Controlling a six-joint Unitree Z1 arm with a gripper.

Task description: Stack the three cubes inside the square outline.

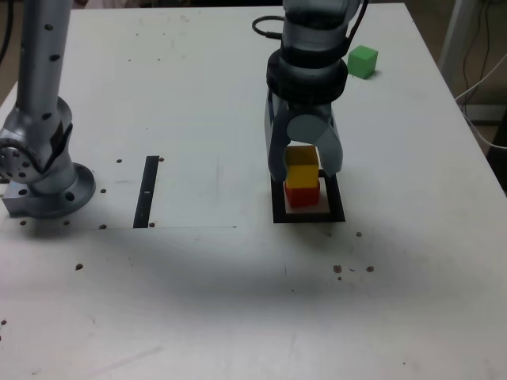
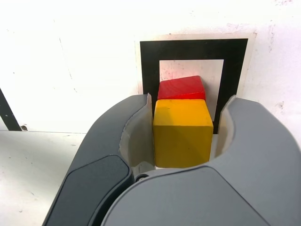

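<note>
The yellow cube (image 1: 301, 176) (image 2: 181, 134) rests on the red cube (image 1: 301, 196) (image 2: 181, 88), which sits inside the square outline (image 1: 309, 215) (image 2: 193, 47). My gripper (image 1: 304, 168) (image 2: 188, 101) hangs straight over the stack with a jaw on each side of the yellow cube. In the wrist view one jaw lies against the cube, and a narrow gap shows between the cube and the other jaw, so the gripper is slightly open. The green cube (image 1: 363, 61) lies alone on the table, far back on the exterior view's right.
A thin black bar (image 1: 147, 191) lies flat left of the outline in the exterior view. The arm's base (image 1: 43, 182) stands at the far left. A black cable (image 1: 265, 28) loops behind the arm. The table's right edge (image 1: 475, 134) runs close to the green cube.
</note>
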